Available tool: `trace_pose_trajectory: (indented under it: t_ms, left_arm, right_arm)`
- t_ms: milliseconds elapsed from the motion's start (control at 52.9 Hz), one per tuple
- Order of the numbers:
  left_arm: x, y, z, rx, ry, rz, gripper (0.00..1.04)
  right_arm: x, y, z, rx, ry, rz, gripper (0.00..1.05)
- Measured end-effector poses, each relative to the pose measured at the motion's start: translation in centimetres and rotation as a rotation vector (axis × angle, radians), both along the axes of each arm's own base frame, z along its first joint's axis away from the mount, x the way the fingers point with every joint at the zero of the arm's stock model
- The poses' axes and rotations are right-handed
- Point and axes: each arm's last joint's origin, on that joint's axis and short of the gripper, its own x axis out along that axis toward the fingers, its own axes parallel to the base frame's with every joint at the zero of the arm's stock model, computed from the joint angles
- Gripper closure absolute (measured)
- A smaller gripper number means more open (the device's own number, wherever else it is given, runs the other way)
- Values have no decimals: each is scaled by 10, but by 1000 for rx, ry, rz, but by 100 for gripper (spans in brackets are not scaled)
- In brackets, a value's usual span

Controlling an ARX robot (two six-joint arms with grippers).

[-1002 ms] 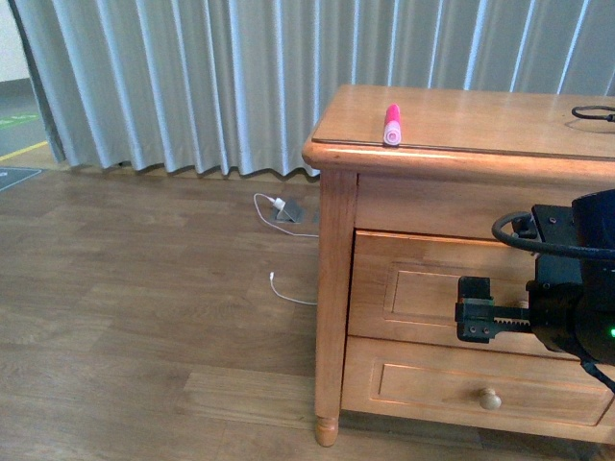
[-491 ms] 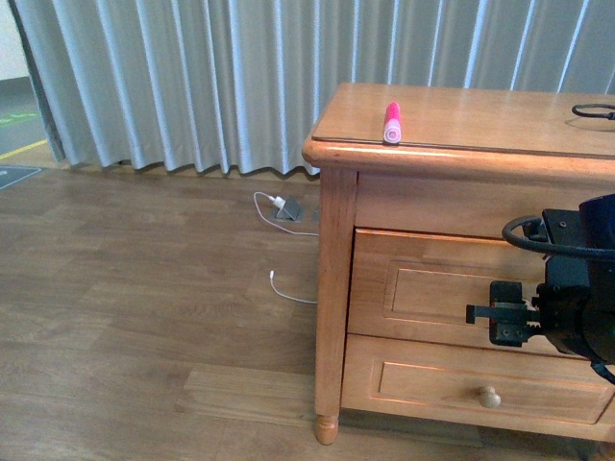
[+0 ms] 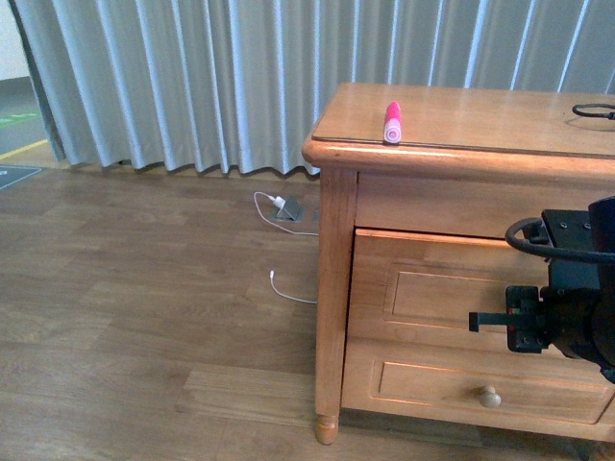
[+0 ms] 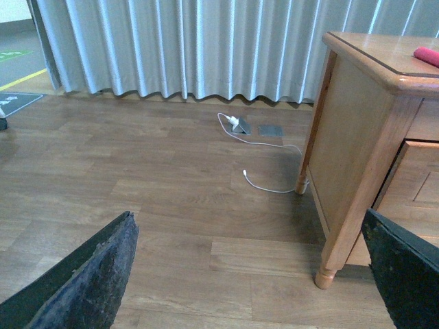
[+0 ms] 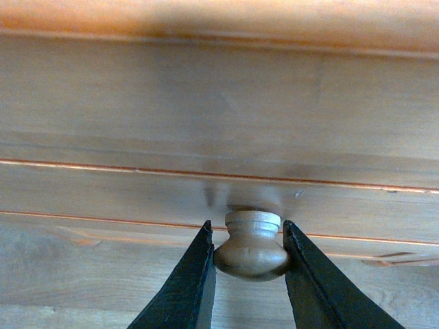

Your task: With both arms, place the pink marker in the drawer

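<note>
Your pink marker (image 3: 392, 124) lies on top of the dresser (image 3: 335, 269), near its front edge and toward the left corner, with its pale cap end facing the robot. In the left wrist view it shows only as a pink tip (image 4: 426, 56) at the picture's edge. Neither gripper touches it.

The drawer (image 3: 432, 288) sits below the top, and its front looks closed. Your right gripper (image 3: 524, 319) is at the drawer's height, well below the marker and off to the right. In the right wrist view its two fingers (image 5: 195, 277) press against either side of the round knob (image 5: 252, 245), clamping it.

Your left gripper (image 4: 247, 274) is spread wide and holds nothing. It hangs over the wooden floor (image 4: 137, 178), left of the dresser and well apart from the marker.
</note>
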Motion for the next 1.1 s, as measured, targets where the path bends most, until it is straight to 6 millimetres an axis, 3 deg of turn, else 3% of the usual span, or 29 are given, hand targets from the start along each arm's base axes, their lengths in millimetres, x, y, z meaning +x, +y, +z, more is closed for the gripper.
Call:
trace_pose_trajectory:
  t_ms: [265, 473, 756, 907, 1096]
  left_arm:
    - [0, 0, 0, 0, 0, 0, 6]
    - [0, 0, 0, 0, 0, 0, 6]
    - [0, 0, 0, 0, 0, 0, 6]
    - [0, 0, 0, 0, 0, 0, 6]
    - [0, 0, 0, 0, 0, 0, 6]
  right_arm:
    - [-55, -3, 3, 0, 43, 70, 81]
    - [-117, -7, 6, -12, 80, 137, 81]
    - [-153, -9, 7, -12, 94, 170, 83]
    - [-161, -12, 15, 1, 79, 161, 62]
    - [-173, -18, 42, 63, 32, 156, 32]
